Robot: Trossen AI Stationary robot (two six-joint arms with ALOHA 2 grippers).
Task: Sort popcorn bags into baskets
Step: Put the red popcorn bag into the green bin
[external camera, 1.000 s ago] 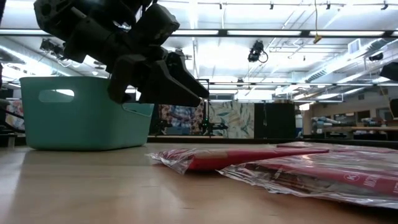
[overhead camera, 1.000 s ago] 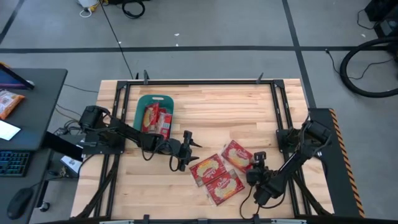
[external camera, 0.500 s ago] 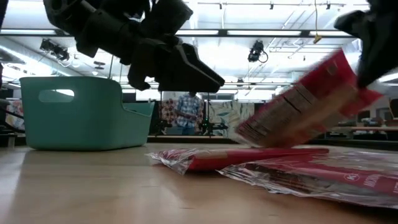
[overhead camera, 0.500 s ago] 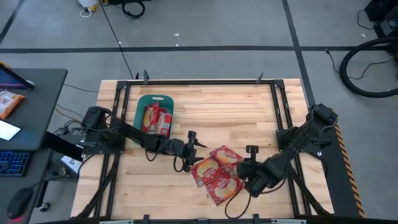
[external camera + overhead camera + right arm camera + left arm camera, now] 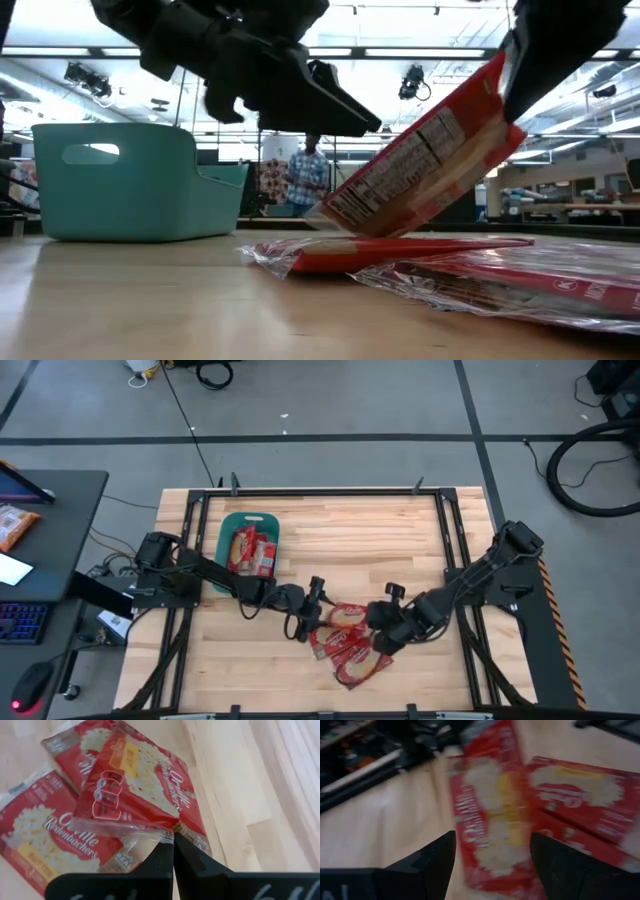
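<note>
The right tool is pinched shut on the edge of one popcorn bag, holding it tilted above the tabletop so that only its lower corner is near the bags lying below. In the low view the raised bag shows its back, with a block of small print too fine to read. The left tool hangs just beside it with its two fingers spread wide and nothing between them, poised over the loose bags.

Three bags can be counted in the loose group: the raised one and two lying flat near the front middle of the tabletop, overlapping one another. The right wrist view reads "Orville Redenbacher's" in white script on two of them; the lettering on the third is partly covered by the held bag. The left wrist view shows the red packets with cream panels, but the writing there is blurred.

One teal basket stands well apart to the left rear of the tabletop, with a handle slot in its rim. At least two more red bags lie inside it; their exact number cannot be told from above.

Beyond the tabletop, a person in a checked shirt stands in the room, and an orange snack packet lies on the side desk
</note>
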